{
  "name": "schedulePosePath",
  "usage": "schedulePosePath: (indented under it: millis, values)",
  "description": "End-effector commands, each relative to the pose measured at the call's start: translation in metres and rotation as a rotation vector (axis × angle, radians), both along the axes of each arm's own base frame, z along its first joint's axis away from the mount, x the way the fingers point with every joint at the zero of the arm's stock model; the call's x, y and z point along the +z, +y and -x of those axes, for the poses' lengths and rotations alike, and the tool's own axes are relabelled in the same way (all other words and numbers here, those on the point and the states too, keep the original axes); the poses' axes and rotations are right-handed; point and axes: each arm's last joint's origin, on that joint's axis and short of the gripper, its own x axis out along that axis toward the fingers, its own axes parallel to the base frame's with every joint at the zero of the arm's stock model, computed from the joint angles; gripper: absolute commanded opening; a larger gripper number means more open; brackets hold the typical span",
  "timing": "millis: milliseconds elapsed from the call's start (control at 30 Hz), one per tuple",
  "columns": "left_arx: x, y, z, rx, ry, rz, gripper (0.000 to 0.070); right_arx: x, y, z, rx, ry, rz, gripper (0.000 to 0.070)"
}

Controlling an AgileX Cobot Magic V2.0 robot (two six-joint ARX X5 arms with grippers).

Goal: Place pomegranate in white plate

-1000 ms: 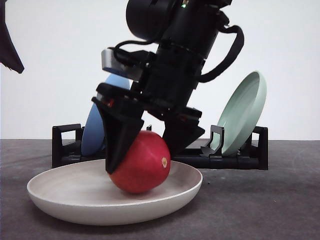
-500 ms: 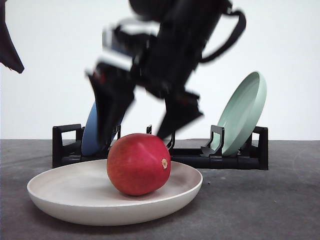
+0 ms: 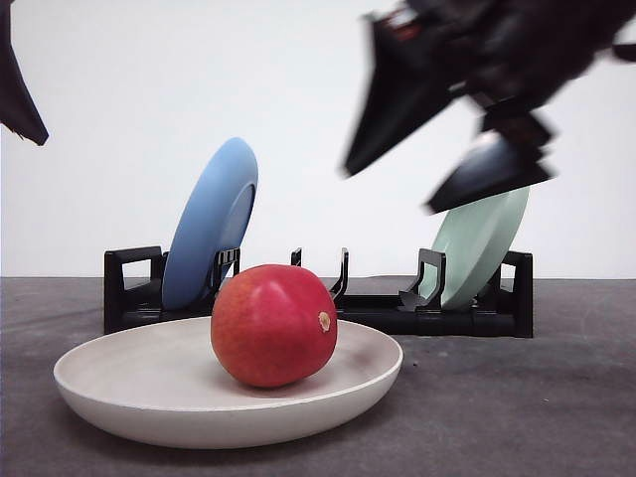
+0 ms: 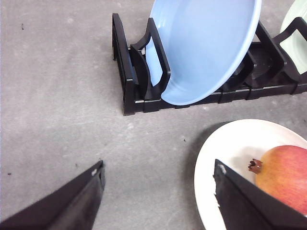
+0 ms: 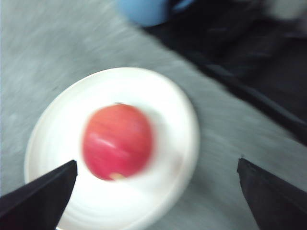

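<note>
A glossy red roundish pomegranate [image 3: 274, 325] is seen resting in a wide, shallow off-white plate [image 3: 119, 393], well below and left of the blurred, raised right end effector [image 3: 452, 159], whose fingers are spread.

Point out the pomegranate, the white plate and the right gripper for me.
pomegranate [image 3: 274, 325]: front view, middle of its red skin.
white plate [image 3: 119, 373]: front view, bare inner surface by its left rim.
right gripper [image 3: 437, 164]: front view, midway between the blurred fingertips.

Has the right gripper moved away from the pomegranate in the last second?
Yes. The right gripper has lifted up and to the right, from around the pomegranate to open above the pale green plate in the front view.
</note>
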Motion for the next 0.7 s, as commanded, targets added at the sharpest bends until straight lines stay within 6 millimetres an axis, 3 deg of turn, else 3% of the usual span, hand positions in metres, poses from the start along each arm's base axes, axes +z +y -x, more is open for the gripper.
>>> schedulePosePath:
  millis: [0, 267, 533, 567, 633, 667]
  values:
    - [0.005, -0.001, -0.002, -0.002, -0.016, 0.01, 0.043, 0.0, -0.013, 0.003, -0.036, 0.007, -0.008, 0.0677]
    - [0.005, -0.001, -0.002, -0.002, -0.013, 0.009, 0.043, -0.005, -0.068, 0.022, -0.243, -0.012, -0.016, 0.0677]
    - [0.002, 0.0, 0.0, -0.002, 0.014, 0.0, 0.0417, -0.005, -0.075, 0.025, -0.272, -0.007, -0.005, 0.0655]
    - [0.002, 0.0, 0.0, -0.002, 0.019, -0.001, 0.0349, -0.005, -0.075, 0.025, -0.273, -0.008, -0.006, 0.056]
    - [0.002, 0.0, 0.0, -0.002, 0.022, -0.002, 0.0034, -0.005, -0.075, 0.024, -0.275, -0.015, -0.006, 0.0141]
    - [0.001, 0.0, 0.001, -0.001, 0.025, 0.0, 0.003, -0.005, -0.075, 0.024, -0.274, -0.016, -0.003, 0.005]
